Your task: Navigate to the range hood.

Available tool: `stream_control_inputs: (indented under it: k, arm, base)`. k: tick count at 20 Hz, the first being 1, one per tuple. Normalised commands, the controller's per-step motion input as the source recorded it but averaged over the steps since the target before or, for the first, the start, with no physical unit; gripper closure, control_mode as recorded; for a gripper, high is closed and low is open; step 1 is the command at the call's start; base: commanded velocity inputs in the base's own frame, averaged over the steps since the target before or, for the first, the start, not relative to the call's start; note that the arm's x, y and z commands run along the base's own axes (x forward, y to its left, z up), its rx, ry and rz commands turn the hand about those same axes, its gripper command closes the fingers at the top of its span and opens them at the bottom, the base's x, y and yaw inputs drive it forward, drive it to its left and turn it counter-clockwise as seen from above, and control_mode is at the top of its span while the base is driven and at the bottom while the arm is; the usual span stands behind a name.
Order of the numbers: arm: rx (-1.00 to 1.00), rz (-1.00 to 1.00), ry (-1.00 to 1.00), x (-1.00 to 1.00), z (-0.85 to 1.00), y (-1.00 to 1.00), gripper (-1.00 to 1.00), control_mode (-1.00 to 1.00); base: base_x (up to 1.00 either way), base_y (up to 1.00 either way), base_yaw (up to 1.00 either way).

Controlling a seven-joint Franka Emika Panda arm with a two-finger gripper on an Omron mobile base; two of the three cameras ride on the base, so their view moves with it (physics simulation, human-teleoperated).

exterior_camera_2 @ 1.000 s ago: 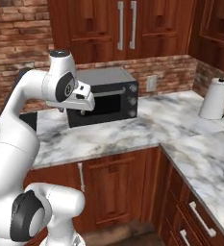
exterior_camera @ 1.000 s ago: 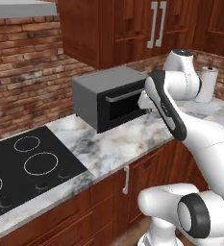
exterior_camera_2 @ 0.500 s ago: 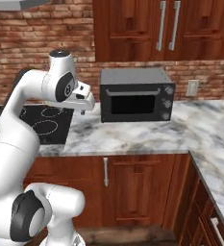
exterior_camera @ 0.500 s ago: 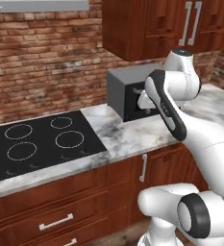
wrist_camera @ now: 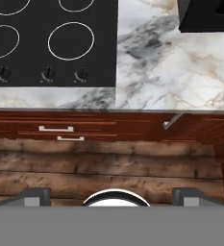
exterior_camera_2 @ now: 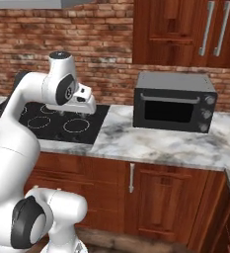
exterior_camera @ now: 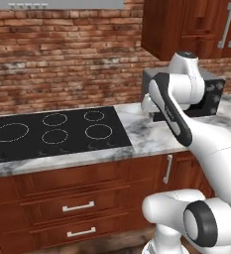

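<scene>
A red brick wall point(exterior_camera: 62, 54) runs behind a white-and-grey marble counter point(exterior_camera_2: 151, 143). Dark reddish wood cabinets point(exterior_camera: 62, 203) with silver handles stand below it, and upper cabinets point(exterior_camera_2: 185, 29) of the same wood hang at the wall's right end. A black glass cooktop point(exterior_camera: 52, 131) is set into the counter, stopping short of its front edge. A black microwave point(exterior_camera_2: 174, 101) stands toward the counter's right, against the brick. The floor point(wrist_camera: 108, 168) is brown wood planks.

Even, bright, shadowless rendering; slightly soft textures.

The white arm point(exterior_camera: 196, 134) rises from lower right in the left base view, folds at the elbow, wrist bent downward. The gripper point(wrist_camera: 111, 194) points down, finger tips point(wrist_camera: 35, 194) wide apart.
</scene>
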Motion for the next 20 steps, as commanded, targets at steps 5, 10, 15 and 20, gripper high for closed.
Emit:
stream_control_inputs:
  k: [5,10,15,20]
  arm:
    - [0.00,0.00,0.00,0.00,0.00,0.00,-1.00,1.00]
    - [0.00,0.00,0.00,0.00,0.00,0.00,-1.00,1.00]
    - [0.00,0.00,0.00,0.00,0.00,0.00,-1.00,1.00]
    - [0.00,0.00,0.00,0.00,0.00,0.00,-1.00,1.00]
  base:
    - [0.00,0.13,0.01]
    - [0.00,0.89,-0.01]
    - [0.00,1.00,-0.01]
    - [0.00,0.29,0.00]
